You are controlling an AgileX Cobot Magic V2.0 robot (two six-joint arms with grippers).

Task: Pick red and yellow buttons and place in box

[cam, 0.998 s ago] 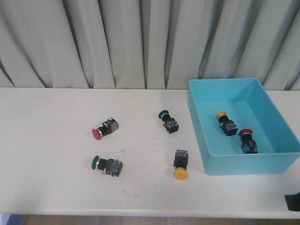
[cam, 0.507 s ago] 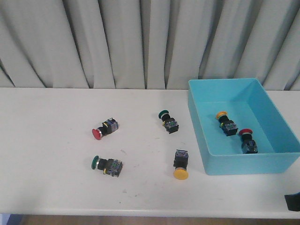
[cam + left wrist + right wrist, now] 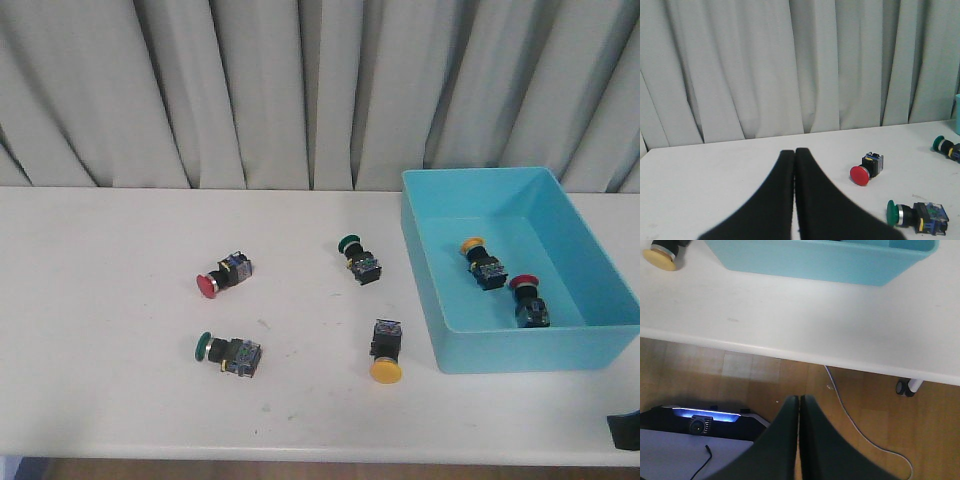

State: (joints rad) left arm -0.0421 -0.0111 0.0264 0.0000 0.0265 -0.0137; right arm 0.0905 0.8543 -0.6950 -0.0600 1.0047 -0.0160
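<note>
Red button (image 3: 222,276) and yellow button (image 3: 385,353) remain on the tabletop (image 3: 100,300); both arms' fingers are pressed together, empty. Part them first, then descend squarely over the black body.

Behind your white table (image 3: 110,300) you have a wall of pale grey curtains (image 3: 250,90) hanging in deep vertical folds, evenly lit (no window shows). Below the table's near edge you see a wood-plank floor (image 3: 920,410), with a thin white cable (image 3: 860,432) trailing across it, a small caster wheel (image 3: 903,387), and a dark base with a blue glowing strip (image 3: 705,415).
</note>
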